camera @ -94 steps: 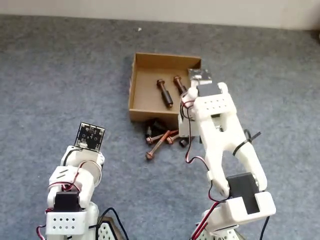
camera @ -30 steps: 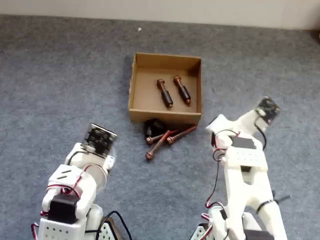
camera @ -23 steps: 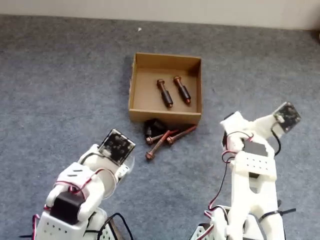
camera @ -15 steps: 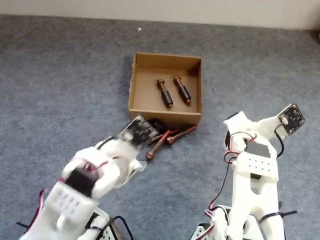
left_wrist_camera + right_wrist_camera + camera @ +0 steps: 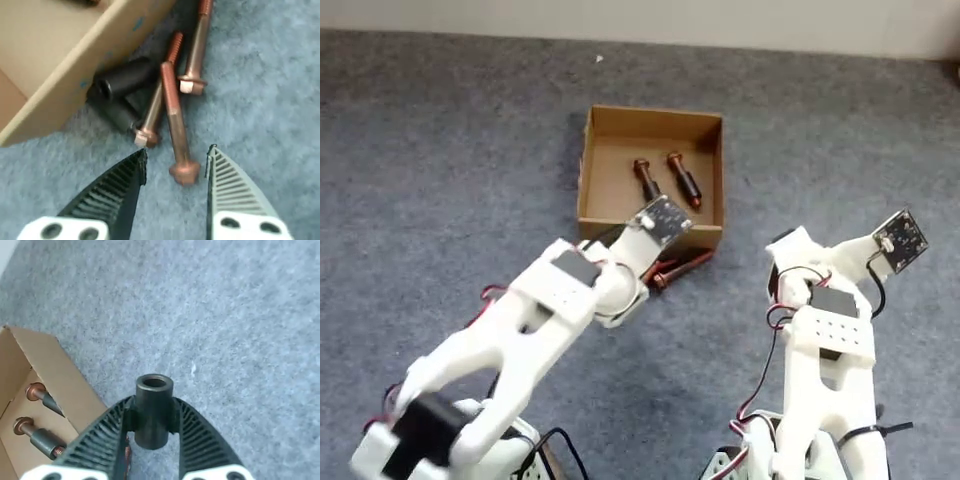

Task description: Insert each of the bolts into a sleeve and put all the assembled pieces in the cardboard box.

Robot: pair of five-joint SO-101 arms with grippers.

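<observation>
1. Just outside the cardboard box (image 5: pixel 610 195), against its front wall, three loose copper bolts and two black sleeves lie in a small heap on the grey carpet (image 5: pixel 440 150).
2. The left gripper (image 5: pixel 176 152) hangs over this heap with its jaws moderately wide apart and nothing between them. One jaw is black and the other white.
3. The nearest bolt (image 5: pixel 175 125) has its flanged head on the carpet between the two jaw tips, apart from both, and its shank points towards the box wall.
4. A second bolt (image 5: pixel 160 90) lies touching the first on the side nearer the box. Its head rests by the sleeves.
5. The third bolt (image 5: pixel 197 45) lies just beside the other two, on the side farther from the sleeves.
6. One sleeve (image 5: pixel 122 82) lies touching the box's outer wall with its open end showing. The other sleeve (image 5: pixel 117 112) lies just beside it, a little farther from the box.
7. Inside the box, two assembled pieces (image 5: pixel 647 182) (image 5: pixel 684 180) lie side by side on the floor, apart from each other, each a copper bolt through a black sleeve.
8. The right gripper (image 5: pixel 152 412) is off to the side of the box, above bare carpet. Its ribbed jaws are clamped on a black sleeve (image 5: pixel 154 390), which stands upright between them with its open bore facing up.
</observation>
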